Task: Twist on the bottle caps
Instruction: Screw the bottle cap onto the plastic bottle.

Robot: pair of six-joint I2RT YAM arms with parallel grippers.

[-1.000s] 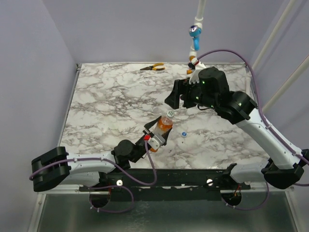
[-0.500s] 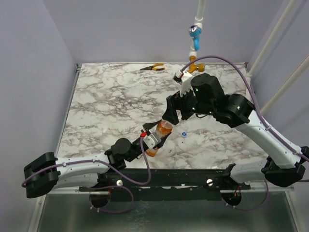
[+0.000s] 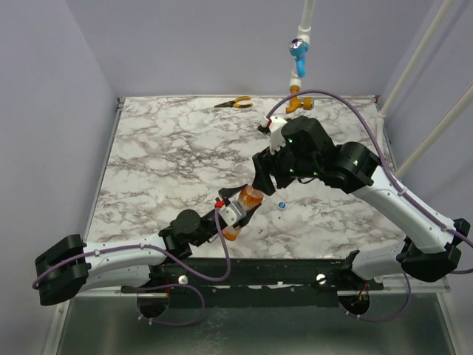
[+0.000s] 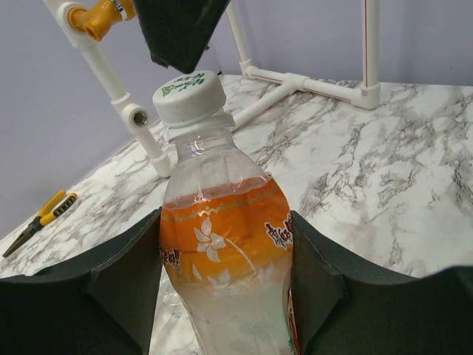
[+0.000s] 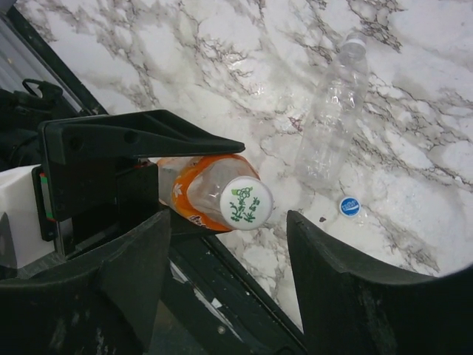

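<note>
As the right gripper [image 3: 258,185], seen from above, comes down from the far right over the slim clear orange-labelled plastic bottle [image 3: 247,200] near centre, cap-tightening can start. Left wrist: the left gripper [image 4: 224,244] clamps its body, axis steep, neck up. Right wrist: half-open jaws straddle the round whitish plastic cap [image 5: 246,201], not yet gripping.

1 orange bottle [image 5: 194,185], 1 clear bottle [image 5: 332,126], 2 caps [image 5: 246,201] [image 5: 349,206], 1 pliers [image 3: 235,103].

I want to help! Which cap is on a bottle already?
The white cap, atop the orange bottle; the blue cap lies loose on the marble table.
</note>
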